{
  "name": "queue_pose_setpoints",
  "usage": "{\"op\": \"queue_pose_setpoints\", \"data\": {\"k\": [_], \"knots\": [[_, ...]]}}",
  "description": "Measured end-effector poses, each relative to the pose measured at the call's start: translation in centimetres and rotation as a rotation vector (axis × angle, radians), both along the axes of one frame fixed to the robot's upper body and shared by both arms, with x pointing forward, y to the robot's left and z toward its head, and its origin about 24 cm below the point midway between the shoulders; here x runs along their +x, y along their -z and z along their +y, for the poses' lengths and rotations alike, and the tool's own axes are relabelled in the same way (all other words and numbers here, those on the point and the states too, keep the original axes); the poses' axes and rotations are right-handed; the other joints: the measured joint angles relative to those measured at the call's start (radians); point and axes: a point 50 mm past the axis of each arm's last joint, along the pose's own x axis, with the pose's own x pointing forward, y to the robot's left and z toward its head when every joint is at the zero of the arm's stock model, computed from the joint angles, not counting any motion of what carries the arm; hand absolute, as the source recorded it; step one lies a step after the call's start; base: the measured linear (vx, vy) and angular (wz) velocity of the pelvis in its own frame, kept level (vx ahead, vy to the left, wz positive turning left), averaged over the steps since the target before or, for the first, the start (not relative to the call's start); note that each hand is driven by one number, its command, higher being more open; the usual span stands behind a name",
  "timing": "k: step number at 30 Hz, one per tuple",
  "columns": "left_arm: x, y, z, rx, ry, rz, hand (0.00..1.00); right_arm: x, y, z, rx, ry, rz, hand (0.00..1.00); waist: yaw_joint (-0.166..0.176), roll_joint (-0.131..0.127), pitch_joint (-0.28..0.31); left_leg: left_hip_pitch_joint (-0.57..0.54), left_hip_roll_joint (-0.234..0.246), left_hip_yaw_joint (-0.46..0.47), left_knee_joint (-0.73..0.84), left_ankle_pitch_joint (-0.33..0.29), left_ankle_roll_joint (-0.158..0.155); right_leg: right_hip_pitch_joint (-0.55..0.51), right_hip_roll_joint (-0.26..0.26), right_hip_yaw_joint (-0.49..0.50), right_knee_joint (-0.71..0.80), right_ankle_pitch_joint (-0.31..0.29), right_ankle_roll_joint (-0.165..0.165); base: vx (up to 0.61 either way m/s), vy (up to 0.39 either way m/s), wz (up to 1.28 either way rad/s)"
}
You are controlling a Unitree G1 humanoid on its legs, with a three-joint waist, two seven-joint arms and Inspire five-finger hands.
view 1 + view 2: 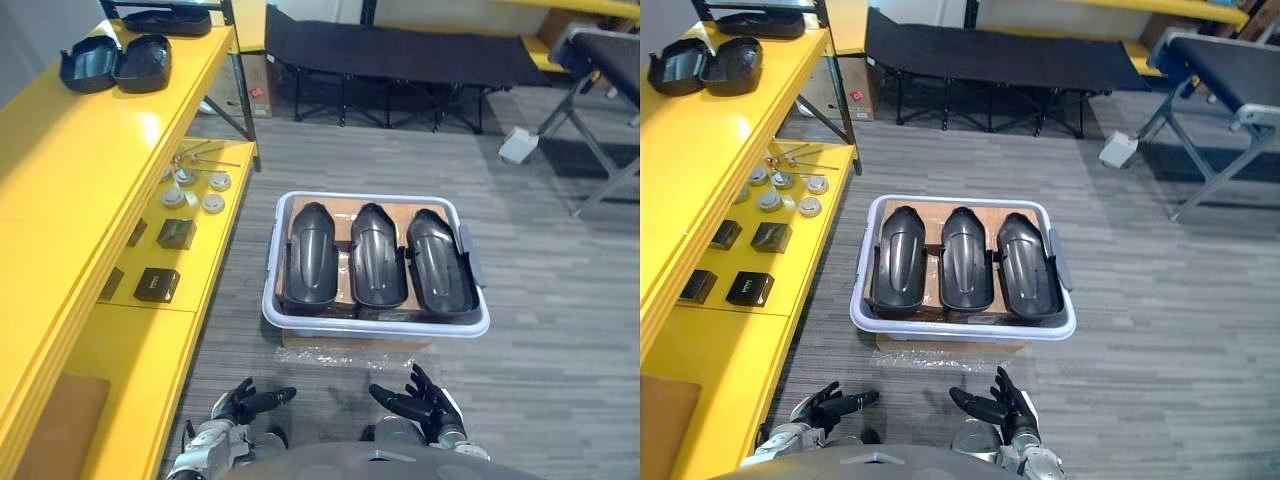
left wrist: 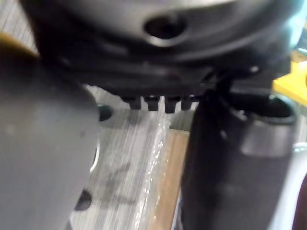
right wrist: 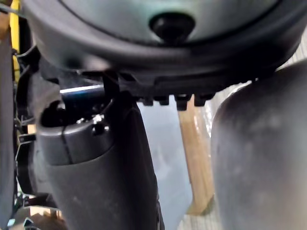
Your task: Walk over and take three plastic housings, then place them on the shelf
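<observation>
- Left hand (image 1: 243,403), low at the near edge: fingers spread and relaxed, holding nothing, pointing across toward the other hand.
- Right hand (image 1: 424,402), level with it and apart: fingers spread too, empty.
- Yellow shelf (image 1: 60,200) along the left: two dark housings (image 1: 143,58) side by side at the far end of the top board, with a third dark housing (image 1: 165,20) beyond them.
- Lower board: four small black boxes (image 1: 770,237) and at least five round metal discs (image 1: 783,180). Any print is too small to read.
- White bin (image 1: 375,325) on the floor just ahead of the hands: three black plastic housings (image 1: 379,255) lie side by side lengthwise.
- Black folding cot (image 1: 400,50) behind.
</observation>
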Motion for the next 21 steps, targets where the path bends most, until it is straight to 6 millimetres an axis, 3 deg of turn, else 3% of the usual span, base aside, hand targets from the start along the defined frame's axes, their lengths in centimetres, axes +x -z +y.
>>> {"op": "queue_pose_setpoints", "data": {"k": [2, 3, 4, 5, 7, 8, 9, 11, 13, 16, 19, 21], "knots": [[-0.3, 0.0, 0.6, 0.011, -0.012, 0.001, 1.00, -0.3, 0.2, 0.1, -0.007, 0.025, 0.006, 1.00, 0.001, -0.011, -0.008, -0.019, 0.039, -0.039, 0.028, 0.000, -0.036, 0.012, -0.012, 0.012, -0.027, 0.025, 0.037, -0.06, -0.194, 0.51], [-0.5, -0.1, 1.3, 0.023, -0.021, 0.003, 1.00, -0.5, 0.4, 0.6, 0.000, 0.027, 0.023, 1.00, 0.006, -0.034, -0.024, -0.040, 0.056, -0.059, 0.039, 0.010, -0.062, 0.014, -0.015, 0.018, -0.064, 0.071, 0.086, -0.03, -0.302, 0.44], [-0.6, -0.1, 1.6, 0.020, -0.051, 0.006, 1.00, -0.9, 0.7, 0.9, 0.008, 0.040, 0.043, 1.00, 0.006, -0.038, -0.042, -0.065, 0.087, -0.077, 0.043, 0.030, -0.090, 0.019, 0.014, 0.006, -0.090, 0.035, 0.103, 0.00, -0.345, 0.29], [-0.3, -0.2, 1.6, 0.021, -0.054, -0.010, 1.00, -0.8, 0.7, 0.8, 0.009, 0.042, 0.042, 1.00, 0.017, -0.042, -0.045, -0.072, 0.110, -0.078, 0.039, 0.045, -0.106, 0.024, 0.040, -0.007, -0.109, 0.015, 0.102, 0.02, -0.380, 0.13], [0.2, -0.2, 1.2, 0.016, -0.059, -0.022, 1.00, -0.7, 0.5, -0.1, -0.012, 0.029, 0.042, 1.00, 0.021, -0.012, -0.024, -0.082, 0.146, -0.079, 0.044, 0.076, -0.115, 0.040, 0.084, -0.032, -0.132, -0.008, 0.082, -0.02, -0.336, 0.08], [0.4, -0.1, 1.0, 0.013, -0.055, -0.024, 1.00, -0.6, 0.4, -0.7, -0.027, 0.032, 0.036, 1.00, 0.010, 0.005, -0.009, -0.080, 0.162, -0.078, 0.049, 0.092, -0.108, 0.063, 0.100, -0.056, -0.147, -0.009, 0.080, -0.08, -0.268, 0.41], [0.2, 0.0, 0.8, 0.014, -0.041, -0.015, 1.00, -1.1, 0.6, -1.4, -0.046, 0.044, 0.061, 1.00, -0.008, 0.005, -0.002, -0.078, 0.170, -0.057, 0.046, 0.119, -0.103, 0.081, 0.113, -0.076, -0.165, -0.011, 0.075, -0.11, -0.217, 0.39], [0.3, 0.0, 0.1, 0.000, -0.025, -0.025, 1.00, -2.3, 0.8, -2.6, -0.068, 0.051, 0.101, 1.00, -0.001, 0.025, -0.005, -0.063, 0.163, -0.002, 0.037, 0.137, -0.096, 0.088, 0.114, -0.069, -0.184, -0.019, 0.061, -0.12, -0.158, 0.05], [0.5, 0.0, -0.5, -0.028, -0.028, -0.039, 1.00, -2.5, 0.7, -3.1, -0.062, 0.027, 0.101, 1.00, -0.001, 0.039, -0.002, -0.062, 0.127, -0.008, 0.038, 0.105, -0.093, 0.067, 0.113, -0.039, -0.195, -0.011, 0.060, -0.10, -0.002, -0.33], [0.6, -0.1, -0.4, -0.041, -0.028, -0.041, 1.00, -1.9, 0.5, -2.7, -0.032, -0.006, 0.076, 1.00, 0.008, 0.033, 0.001, -0.061, 0.096, -0.002, 0.010, 0.058, -0.076, 0.019, 0.113, 0.013, -0.207, 0.018, 0.073, -0.08, 0.081, -0.49], [0.6, -0.2, 0.0, -0.042, -0.009, -0.041, 1.00, -1.9, 0.5, -1.8, 0.003, -0.025, 0.070, 1.00, 0.000, 0.017, 0.007, -0.041, 0.055, 0.027, -0.033, 0.065, -0.045, 0.023, 0.092, 0.040, -0.255, 0.067, 0.090, -0.02, 0.150, -0.27], [0.6, -0.2, 0.1, -0.035, 0.010, -0.044, 1.00, -1.8, 0.5, -1.1, 0.020, -0.036, 0.064, 1.00, -0.002, 0.005, 0.012, -0.033, 0.033, 0.040, -0.045, 0.073, -0.046, 0.029, 0.074, 0.049, -0.281, 0.088, 0.104, 0.03, 0.161, -0.17]]}}
